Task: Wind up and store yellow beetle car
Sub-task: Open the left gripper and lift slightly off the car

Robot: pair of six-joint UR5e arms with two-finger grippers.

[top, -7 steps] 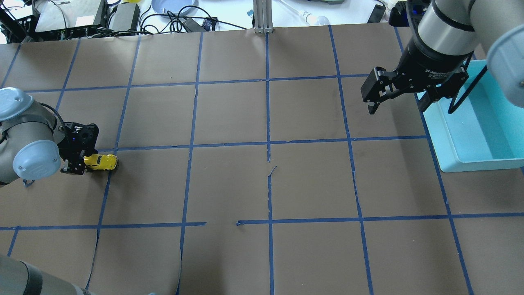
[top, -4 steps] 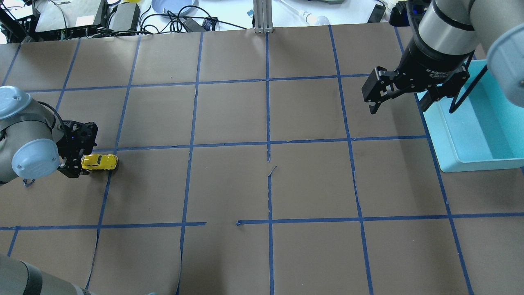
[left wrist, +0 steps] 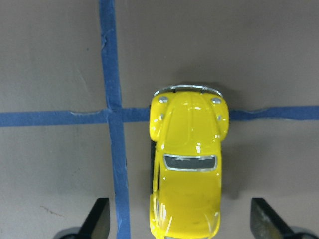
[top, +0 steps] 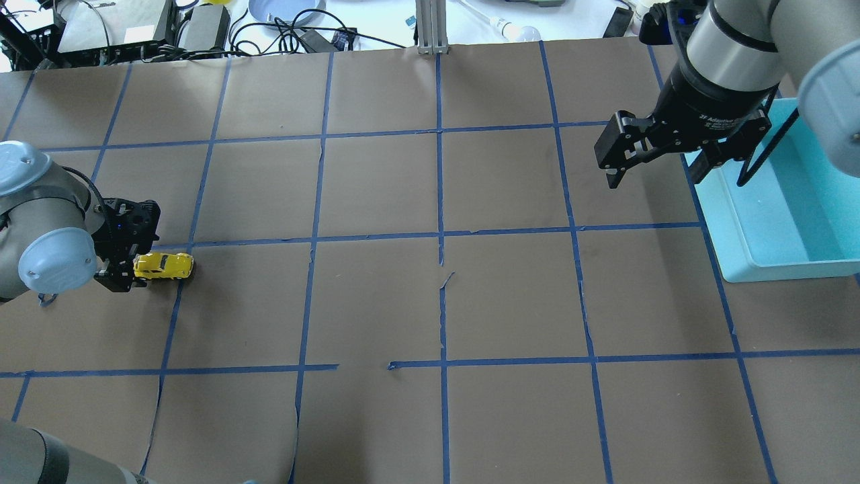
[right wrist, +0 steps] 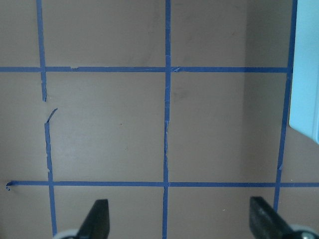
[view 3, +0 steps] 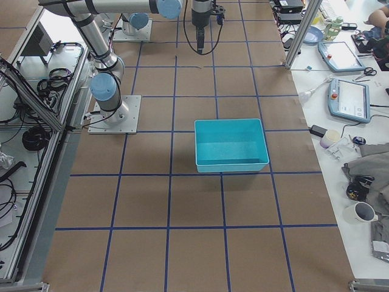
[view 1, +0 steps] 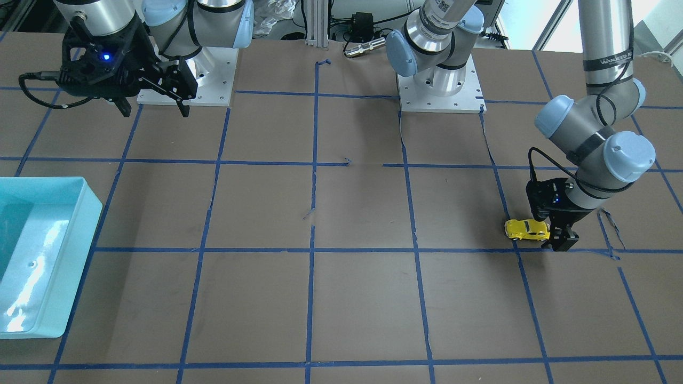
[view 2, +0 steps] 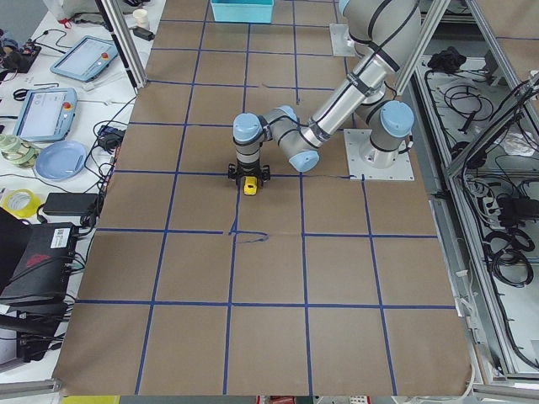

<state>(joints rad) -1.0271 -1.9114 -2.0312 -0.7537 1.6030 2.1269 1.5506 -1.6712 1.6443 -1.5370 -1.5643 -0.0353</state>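
Note:
The yellow beetle car (top: 163, 265) stands on its wheels on the brown paper at the table's left side, over a blue tape crossing. It also shows in the front-facing view (view 1: 526, 229) and the left wrist view (left wrist: 187, 164). My left gripper (top: 127, 269) is low at the car's rear and open. Its fingertips (left wrist: 99, 219) stand wide on either side of the car's back end, with a gap to the car on each side. My right gripper (top: 653, 176) is open and empty, held high above the table beside the teal bin (top: 772, 262).
The teal bin (view 1: 80, 213) sits at the table's right edge and looks empty in the exterior right view (view 3: 231, 164). Blue tape lines divide the brown paper (top: 443, 302) into squares. Cables and devices lie beyond the far edge (top: 201, 27).
My left gripper has opened wider at the car's rear. The car and the right arm have stayed about where they were.

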